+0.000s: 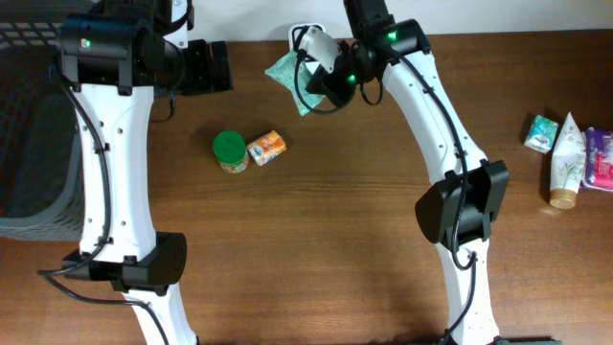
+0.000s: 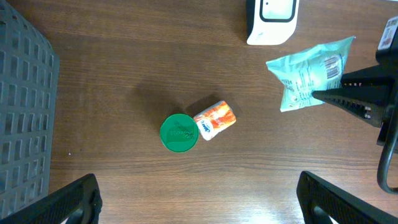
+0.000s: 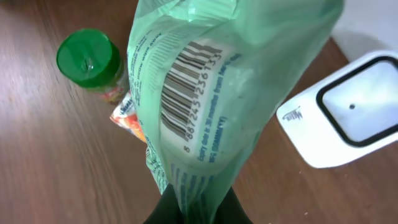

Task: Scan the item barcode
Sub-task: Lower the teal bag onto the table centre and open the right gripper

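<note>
Right jaws clenched tight on the green pouch (image 3: 211,93), pinching one edge (the fingertips are all but buried under the plastic in the right wrist view). Left jaws spread wide with nothing in them, only their dark tips poking into the bottom corners of the left wrist view. Across the wooden counter (image 1: 335,240): grey basket (image 1: 29,144) far left, cut off by the frame; white scanner (image 3: 348,118) just beside the pouch, mostly hidden behind the right arm from overhead. Barcode (image 3: 186,87) faces the wrist camera, digits blurry. Green-lidded jar (image 1: 230,150) touches a small orange carton (image 1: 267,147), label unreadable.
</note>
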